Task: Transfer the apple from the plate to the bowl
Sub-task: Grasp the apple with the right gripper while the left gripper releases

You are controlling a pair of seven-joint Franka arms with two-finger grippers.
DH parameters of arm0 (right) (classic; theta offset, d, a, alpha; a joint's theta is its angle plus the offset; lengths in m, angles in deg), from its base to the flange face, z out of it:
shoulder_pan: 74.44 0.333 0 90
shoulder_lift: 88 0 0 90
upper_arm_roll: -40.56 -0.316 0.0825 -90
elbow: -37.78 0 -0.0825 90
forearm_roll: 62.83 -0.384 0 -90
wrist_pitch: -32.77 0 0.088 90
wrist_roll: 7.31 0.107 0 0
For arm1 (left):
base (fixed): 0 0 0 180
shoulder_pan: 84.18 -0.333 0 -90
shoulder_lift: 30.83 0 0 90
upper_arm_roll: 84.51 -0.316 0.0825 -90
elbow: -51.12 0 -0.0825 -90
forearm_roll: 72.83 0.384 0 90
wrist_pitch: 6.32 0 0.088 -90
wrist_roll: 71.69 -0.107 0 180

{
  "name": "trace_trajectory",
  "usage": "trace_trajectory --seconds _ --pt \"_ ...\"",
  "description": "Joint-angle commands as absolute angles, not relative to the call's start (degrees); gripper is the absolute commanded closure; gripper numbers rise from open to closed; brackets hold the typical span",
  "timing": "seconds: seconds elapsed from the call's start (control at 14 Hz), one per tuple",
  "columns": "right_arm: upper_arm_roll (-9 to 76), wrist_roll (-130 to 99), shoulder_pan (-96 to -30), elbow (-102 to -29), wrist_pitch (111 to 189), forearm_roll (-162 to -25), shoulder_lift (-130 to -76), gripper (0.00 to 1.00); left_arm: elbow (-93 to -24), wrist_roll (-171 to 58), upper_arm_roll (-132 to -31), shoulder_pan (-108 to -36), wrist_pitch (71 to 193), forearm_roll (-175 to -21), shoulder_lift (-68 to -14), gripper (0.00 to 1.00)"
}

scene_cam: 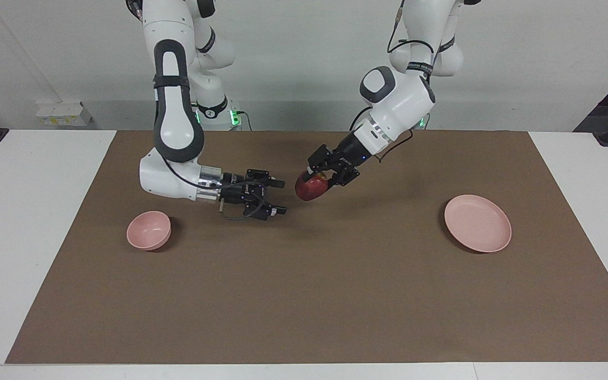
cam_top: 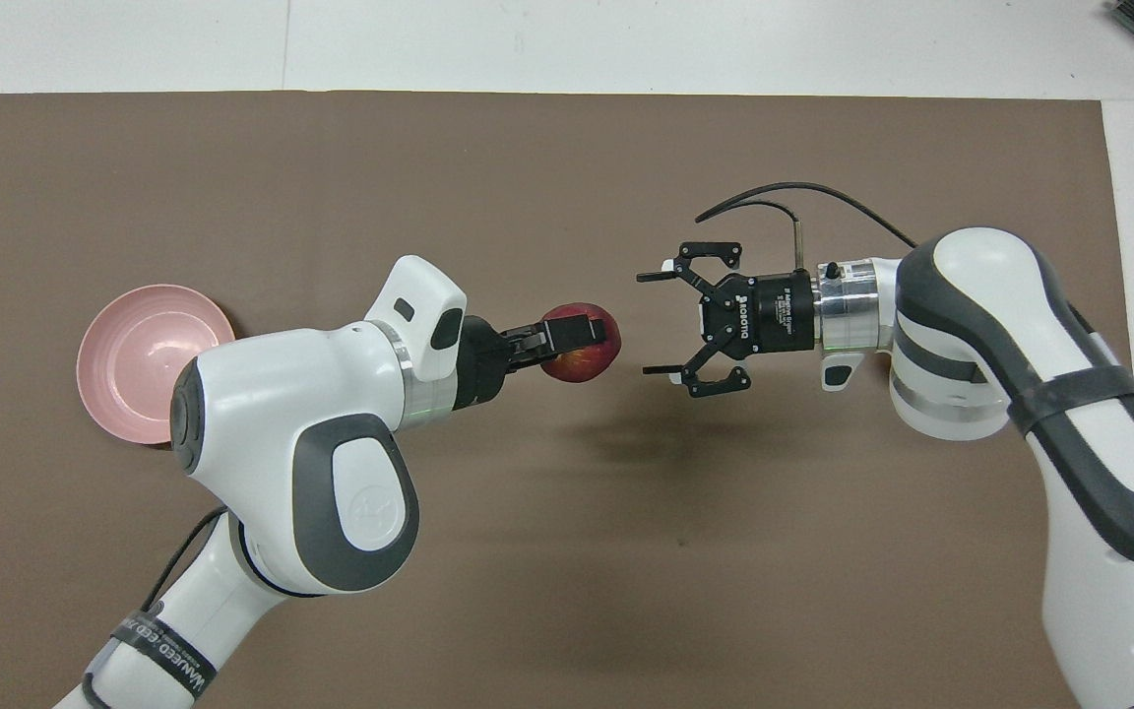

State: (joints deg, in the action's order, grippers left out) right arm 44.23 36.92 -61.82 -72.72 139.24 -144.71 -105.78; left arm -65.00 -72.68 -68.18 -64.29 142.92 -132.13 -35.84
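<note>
My left gripper [scene_cam: 319, 178] is shut on the dark red apple [scene_cam: 309, 190] and holds it in the air over the middle of the brown mat; in the overhead view the left gripper [cam_top: 575, 337] grips the apple [cam_top: 589, 362] from the side. My right gripper [scene_cam: 278, 197] is open, lying level, its fingers pointing at the apple with a wide gap between them; it also shows in the overhead view [cam_top: 651, 325]. The pink plate [scene_cam: 478, 222] lies empty toward the left arm's end [cam_top: 139, 359]. The pink bowl [scene_cam: 149, 230] stands empty toward the right arm's end, hidden under the right arm in the overhead view.
A brown mat [scene_cam: 304, 295] covers most of the white table [scene_cam: 29, 221]. A black cable [cam_top: 784, 192] loops from the right wrist.
</note>
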Motion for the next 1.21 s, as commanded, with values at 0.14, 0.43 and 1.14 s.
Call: trace_trajectory --seconds 0.14,0.43,1.14 --pt "44.25 36.46 -59.33 -74.46 140.79 -147.55 -104.26 0.0 -64.46 -72.04 -68.33 -64.05 143.0 -133.12 -35.84 1.0" --pt "44.25 37.07 -56.7 -74.46 142.8 -152.19 -104.08 0.0 -64.46 -71.25 -68.33 -64.05 143.0 -133.03 -35.84 1.0" --pt "44.25 37.33 -55.02 -73.49 146.32 -153.89 -104.52 1.0 -64.37 -70.02 -68.33 -64.05 143.0 -132.59 -35.84 1.0"
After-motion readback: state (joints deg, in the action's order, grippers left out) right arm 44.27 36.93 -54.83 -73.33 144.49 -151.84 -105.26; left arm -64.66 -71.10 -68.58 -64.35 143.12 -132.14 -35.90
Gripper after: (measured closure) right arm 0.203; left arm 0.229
